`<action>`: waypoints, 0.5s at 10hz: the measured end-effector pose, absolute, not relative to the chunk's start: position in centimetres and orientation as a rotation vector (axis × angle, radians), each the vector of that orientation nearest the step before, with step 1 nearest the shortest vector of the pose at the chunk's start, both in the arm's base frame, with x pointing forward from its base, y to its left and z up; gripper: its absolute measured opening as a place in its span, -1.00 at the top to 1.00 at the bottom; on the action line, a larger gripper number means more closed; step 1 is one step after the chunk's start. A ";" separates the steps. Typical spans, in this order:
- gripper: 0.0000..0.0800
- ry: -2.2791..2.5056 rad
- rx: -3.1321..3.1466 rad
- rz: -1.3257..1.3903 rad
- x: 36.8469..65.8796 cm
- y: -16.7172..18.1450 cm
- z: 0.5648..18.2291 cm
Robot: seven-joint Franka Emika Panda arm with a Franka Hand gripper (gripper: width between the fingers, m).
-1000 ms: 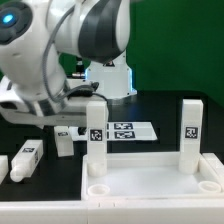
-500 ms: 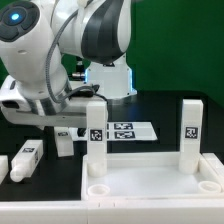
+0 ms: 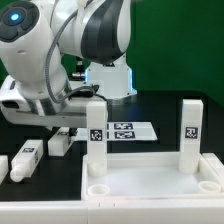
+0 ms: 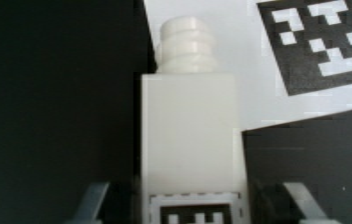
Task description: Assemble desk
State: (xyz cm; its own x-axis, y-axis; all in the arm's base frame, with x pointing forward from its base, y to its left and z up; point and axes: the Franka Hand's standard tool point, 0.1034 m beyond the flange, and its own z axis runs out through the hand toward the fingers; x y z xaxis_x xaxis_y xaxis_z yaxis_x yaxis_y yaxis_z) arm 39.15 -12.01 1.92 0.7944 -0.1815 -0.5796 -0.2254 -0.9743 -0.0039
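Observation:
The white desk tabletop (image 3: 150, 186) lies at the front with two tagged legs standing upright in its back sockets, one on the exterior view's left (image 3: 95, 135) and one on its right (image 3: 190, 130). A third leg (image 3: 59, 143) lies tilted on the black table just under my gripper (image 3: 63, 124). In the wrist view this leg (image 4: 191, 130) lies between my fingers (image 4: 95, 200), its threaded peg pointing away. My gripper (image 4: 196, 197) grips it. A fourth leg (image 3: 25, 160) lies further to the exterior view's left.
The marker board (image 3: 125, 130) lies flat behind the tabletop; it also shows in the wrist view (image 4: 324, 45) beside the leg's peg. The marker board's pale edge (image 4: 315, 160) runs close alongside the leg. The robot base with a blue light stands behind.
The leg under my gripper has shifted a little toward the exterior view's left and now lies more tilted. The arm has barely moved.

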 end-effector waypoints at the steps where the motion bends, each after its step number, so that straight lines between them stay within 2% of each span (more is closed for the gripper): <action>1: 0.30 0.459 -2.897 0.957 37.7 -10.8 2.2; 3: 0.30 0.565 -2.856 0.996 35.3 -9.4 2.5; 5: 0.30 0.651 -2.839 1.023 34.9 -9.5 2.1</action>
State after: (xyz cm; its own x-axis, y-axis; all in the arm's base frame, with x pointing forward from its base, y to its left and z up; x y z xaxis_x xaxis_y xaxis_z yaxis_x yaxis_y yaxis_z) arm 34.87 -9.55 2.13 0.6913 -0.3696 -0.6208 -0.4058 -0.9095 0.0895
